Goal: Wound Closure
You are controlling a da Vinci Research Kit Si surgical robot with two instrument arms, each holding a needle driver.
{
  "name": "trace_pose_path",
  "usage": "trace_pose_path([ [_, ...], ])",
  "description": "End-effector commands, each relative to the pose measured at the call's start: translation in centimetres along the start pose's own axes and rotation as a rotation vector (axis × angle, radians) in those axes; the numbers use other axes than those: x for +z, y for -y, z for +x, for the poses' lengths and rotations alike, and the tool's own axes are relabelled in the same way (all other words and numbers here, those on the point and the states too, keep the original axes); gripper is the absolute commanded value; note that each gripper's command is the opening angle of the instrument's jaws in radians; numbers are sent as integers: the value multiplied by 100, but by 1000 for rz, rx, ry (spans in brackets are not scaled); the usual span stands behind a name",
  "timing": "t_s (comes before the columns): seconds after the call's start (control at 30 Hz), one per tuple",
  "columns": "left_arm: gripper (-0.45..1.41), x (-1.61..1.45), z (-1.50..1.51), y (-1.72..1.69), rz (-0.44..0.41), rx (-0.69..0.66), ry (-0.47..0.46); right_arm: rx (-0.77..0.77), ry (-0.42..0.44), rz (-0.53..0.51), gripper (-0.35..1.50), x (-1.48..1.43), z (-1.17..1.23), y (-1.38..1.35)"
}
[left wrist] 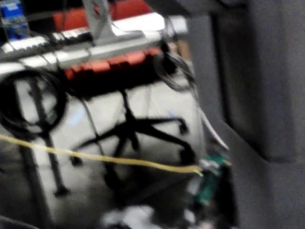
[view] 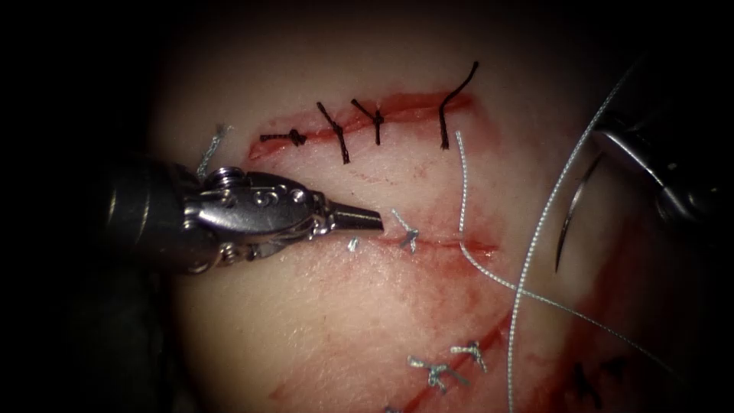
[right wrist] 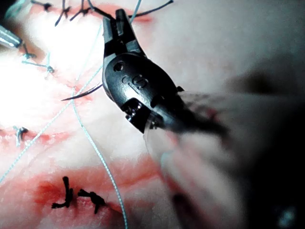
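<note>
two tools over the tissue at once: left tool clenched on nothing, tip resting just left of the knotted stitch on the middle cut; right tool at the endoscope view's right edge, grasping the needle near its blunt end, curve hanging clear of the tissue, point down. pale thread entering the cut's right end, looping loose across the red fluid. dark stitches closing the upper cut. best handled, by judgement, with a firm needle grip and slack thread kept clear of both tips.
</note>
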Motion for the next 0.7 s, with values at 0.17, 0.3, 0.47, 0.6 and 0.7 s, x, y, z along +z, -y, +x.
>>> trace_pose_path([
  [0.17, -45, 18, 7, -19, -195, -96, -90, 0, -53, 10, -35, 17, -1, 14],
  [0.3, -45, 32, 25, -43, -252, -121, -95, 14, -48, -14, -35, 16, 2, 14],
  [0.47, -45, 59, 27, -45, -264, -106, -78, 20, -71, -23, -35, 20, 1, 17],
  [0.6, -45, 80, 15, -28, -231, -46, -78, 22, -100, -31, -35, 24, 2, 24],
  [0.7, -45, 87, 0, -7, -129, -29, -20, 25, -98, -32, -35, 24, 7, 27],
])
